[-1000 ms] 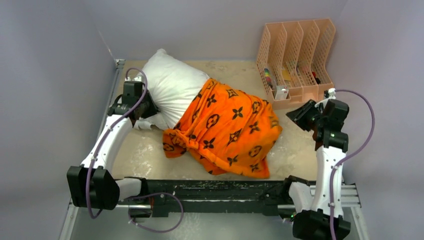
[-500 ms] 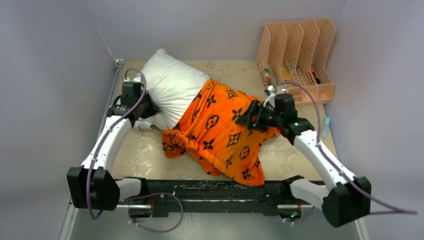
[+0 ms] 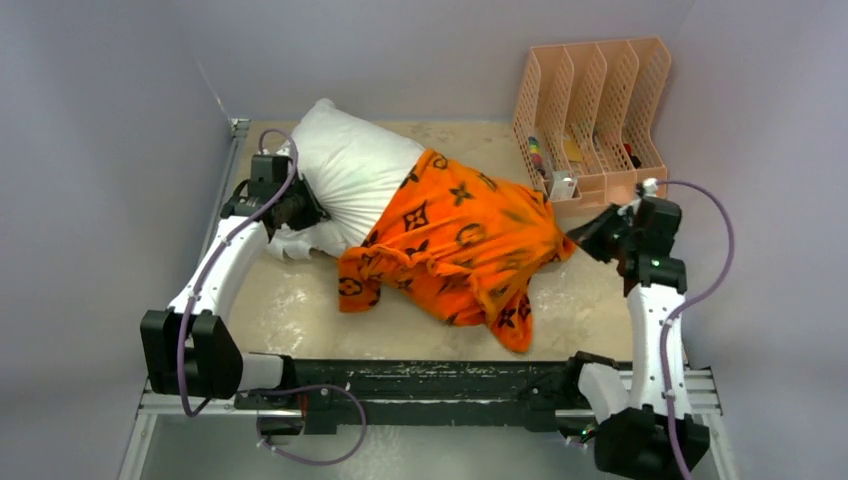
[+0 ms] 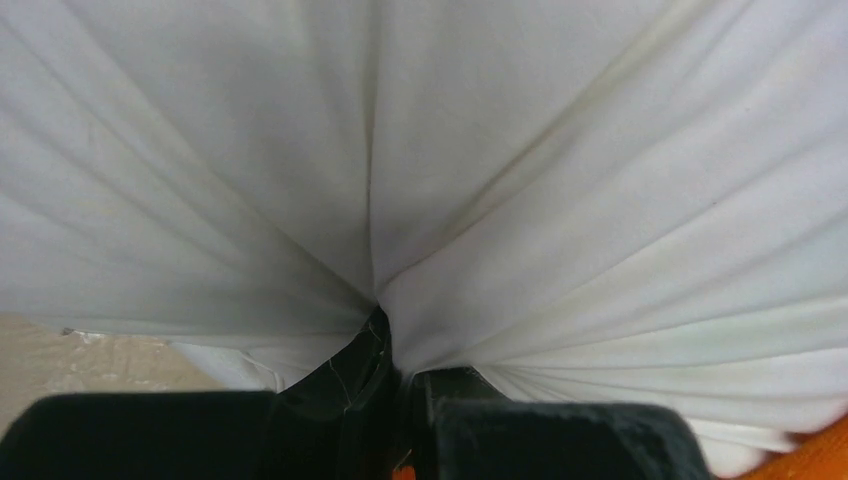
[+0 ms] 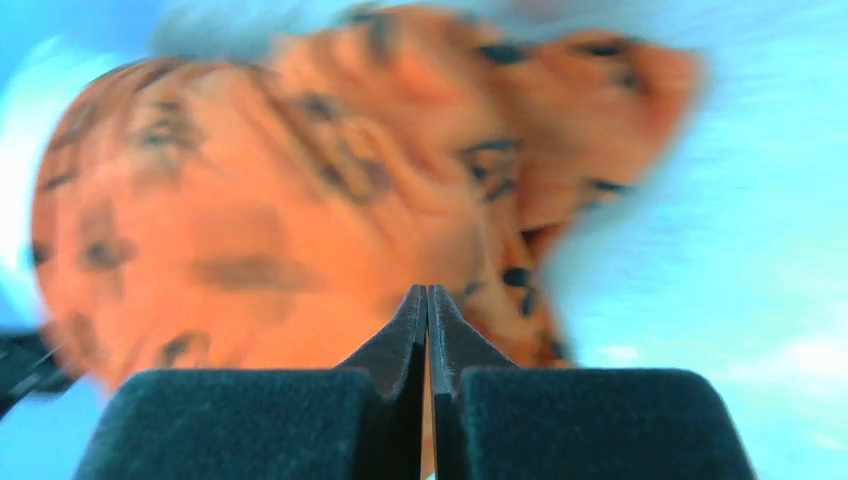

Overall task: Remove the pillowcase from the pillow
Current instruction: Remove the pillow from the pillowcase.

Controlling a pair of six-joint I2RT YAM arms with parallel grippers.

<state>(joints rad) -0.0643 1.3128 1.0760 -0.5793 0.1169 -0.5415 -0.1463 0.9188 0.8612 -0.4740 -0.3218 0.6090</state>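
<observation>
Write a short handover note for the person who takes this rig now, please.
Left gripper: fingers shut on the pillow, at its left side.
Right gripper: fingers shut on the pillowcase, at its right corner.
Done: about half of the pillow, the far-left part, is bare.
To do: pull the pillowcase toward the right, off the covered half, with the pillow held in place.

Pale lilac-grey walls (image 3: 450, 40), mottled beige tabletop (image 3: 300, 310), peach mesh file organizer (image 3: 600, 90) in far right corner

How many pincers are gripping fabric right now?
2: the left pincer pinches the white pillow on its left side; the right pincer looks shut on the right corner of the orange pillowcase.
</observation>
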